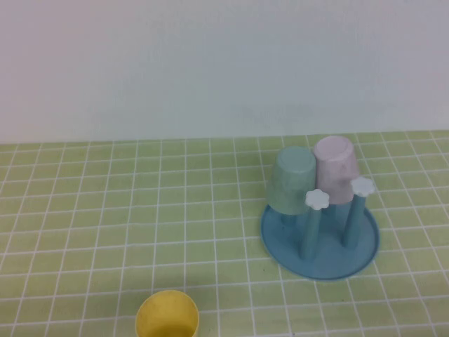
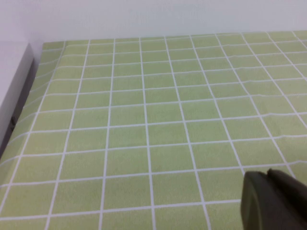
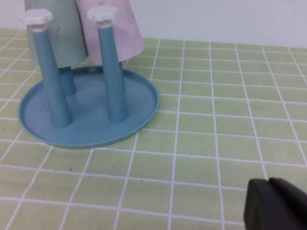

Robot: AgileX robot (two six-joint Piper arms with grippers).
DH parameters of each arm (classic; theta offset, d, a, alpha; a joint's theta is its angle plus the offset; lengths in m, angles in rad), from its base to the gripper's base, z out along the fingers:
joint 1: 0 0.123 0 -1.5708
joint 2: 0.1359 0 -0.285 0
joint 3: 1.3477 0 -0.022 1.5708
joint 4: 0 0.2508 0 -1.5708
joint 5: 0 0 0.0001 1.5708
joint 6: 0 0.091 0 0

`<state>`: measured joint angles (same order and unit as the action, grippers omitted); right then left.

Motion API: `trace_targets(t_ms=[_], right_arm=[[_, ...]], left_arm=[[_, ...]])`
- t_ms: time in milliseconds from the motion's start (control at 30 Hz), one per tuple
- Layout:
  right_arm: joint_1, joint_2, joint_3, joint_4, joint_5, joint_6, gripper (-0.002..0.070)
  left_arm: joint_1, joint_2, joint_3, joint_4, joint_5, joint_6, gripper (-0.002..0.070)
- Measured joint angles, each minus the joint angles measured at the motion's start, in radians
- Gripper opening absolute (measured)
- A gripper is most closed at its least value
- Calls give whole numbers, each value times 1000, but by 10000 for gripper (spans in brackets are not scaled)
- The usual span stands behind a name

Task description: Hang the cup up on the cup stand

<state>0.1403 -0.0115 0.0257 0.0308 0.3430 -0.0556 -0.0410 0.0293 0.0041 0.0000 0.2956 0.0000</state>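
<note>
The yellow cup (image 1: 167, 314) stands on the green checked cloth at the near edge of the high view, left of centre. The blue cup stand (image 1: 320, 239) sits to the right, with two bare pegs topped by white flower knobs (image 1: 318, 199). A mint-green cup (image 1: 292, 180) and a pale pink cup (image 1: 335, 169) hang upside down on its rear pegs. My left gripper (image 2: 268, 179) is shut over bare cloth, with the cup out of its view. My right gripper (image 3: 269, 184) is shut, high over the cloth, apart from the cup stand (image 3: 144, 103). Neither arm shows in the high view.
A white wall rises behind the table's far edge (image 1: 224, 139). A grey ledge (image 2: 14, 86) borders the cloth in the left wrist view.
</note>
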Motion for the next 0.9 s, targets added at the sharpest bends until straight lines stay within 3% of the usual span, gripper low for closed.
trace_targets(t_ms=[600,900], right_arm=[[0,0,0,0,0,0,-1],[0,0,0,22,-12,0,-1]], left_arm=[[0,0,0,-22,-25,0,0],[0,1,0,-91,-309,0,0]])
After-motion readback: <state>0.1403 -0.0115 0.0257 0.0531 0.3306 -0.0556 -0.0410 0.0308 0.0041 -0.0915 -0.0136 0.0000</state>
